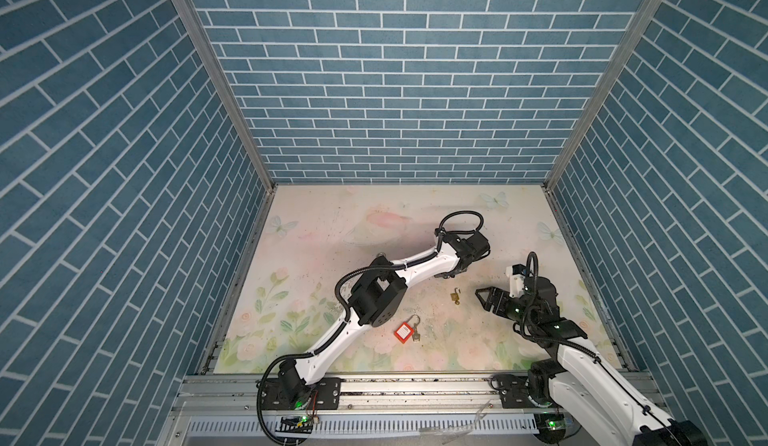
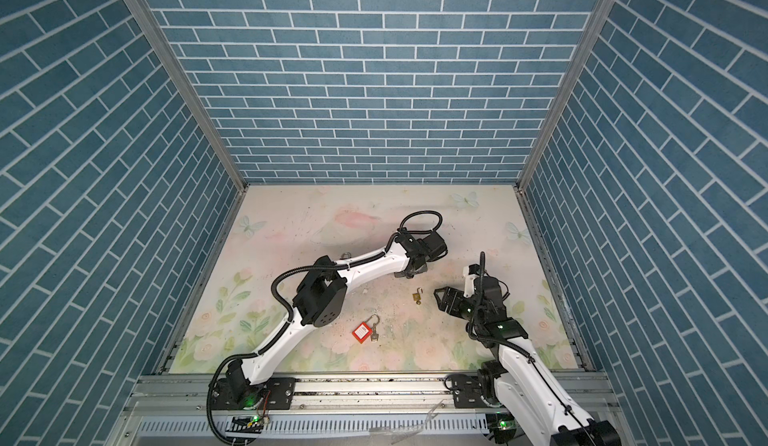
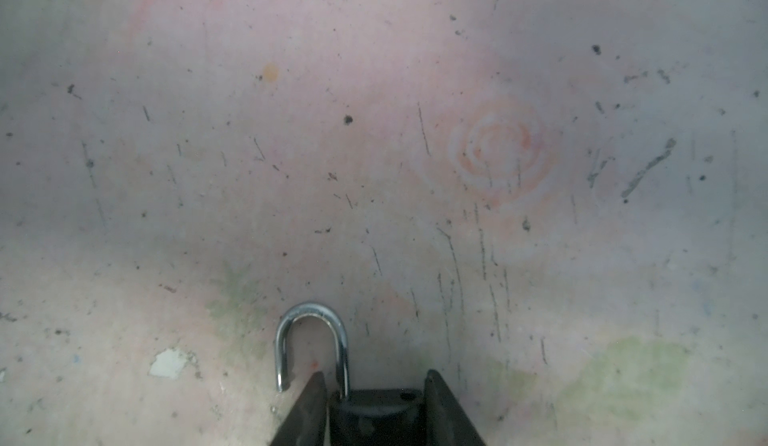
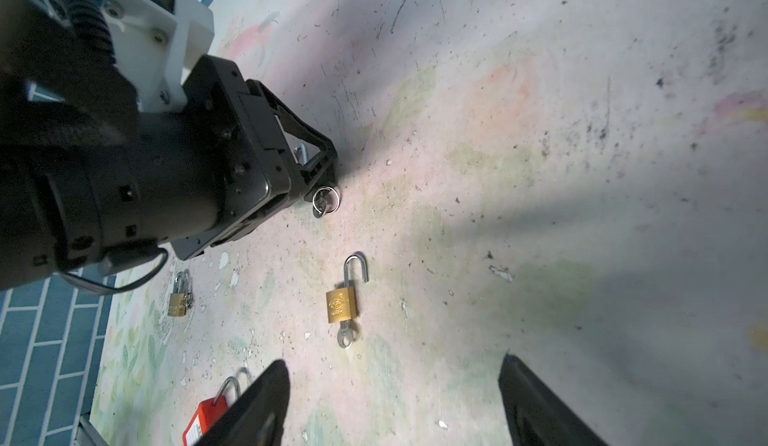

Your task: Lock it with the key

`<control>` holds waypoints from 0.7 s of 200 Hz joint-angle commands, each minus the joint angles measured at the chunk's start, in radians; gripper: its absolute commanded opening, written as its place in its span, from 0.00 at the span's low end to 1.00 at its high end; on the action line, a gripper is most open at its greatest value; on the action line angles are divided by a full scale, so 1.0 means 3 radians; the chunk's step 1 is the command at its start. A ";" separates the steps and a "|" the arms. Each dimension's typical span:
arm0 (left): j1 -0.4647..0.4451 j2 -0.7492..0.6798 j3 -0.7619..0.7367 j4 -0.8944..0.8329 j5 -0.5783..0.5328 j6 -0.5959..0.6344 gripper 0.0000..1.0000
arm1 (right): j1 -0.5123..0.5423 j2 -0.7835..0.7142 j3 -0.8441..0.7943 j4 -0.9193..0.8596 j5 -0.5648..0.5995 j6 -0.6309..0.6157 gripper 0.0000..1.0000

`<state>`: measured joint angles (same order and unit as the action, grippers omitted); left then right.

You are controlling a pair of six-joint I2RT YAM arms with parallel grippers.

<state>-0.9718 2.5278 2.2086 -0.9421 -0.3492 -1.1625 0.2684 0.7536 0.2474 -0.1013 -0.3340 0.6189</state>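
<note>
Your left pincer [image 3: 374, 377] is closing on the black lock [image 3: 374, 411], shackle [image 3: 311, 319] open; your right pincer [image 4: 395, 363] stands apart near the brass lock [image 4: 341, 305].

Both top views evenly lit; brick walls [image 1: 104, 174] bowed at edges. Left wrist view dim, purplish, soft; black padlock [image 3: 343, 356] in left pincer [image 3: 374, 375] glinted. Broad shadows lay on mat [image 4: 540, 174] beyond right pincer [image 4: 394, 363].

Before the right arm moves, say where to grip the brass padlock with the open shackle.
I would take the open brass padlock by its body, from above, the right gripper closing on the narrow side edges. It lies flat, its shackle at one end and key at the other, so only the sides are free.
</note>
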 commanded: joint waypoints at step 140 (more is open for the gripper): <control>0.0016 -0.0662 -0.0782 0.0790 -0.0139 0.1052 0.04 | 0.0016 -0.0020 0.0508 -0.0230 0.0116 -0.0217 0.80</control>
<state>-0.9695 2.4237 2.0308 -0.8059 -0.3286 -1.0374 0.2695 0.7547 0.3363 -0.1276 -0.3199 0.5907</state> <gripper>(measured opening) 0.341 0.800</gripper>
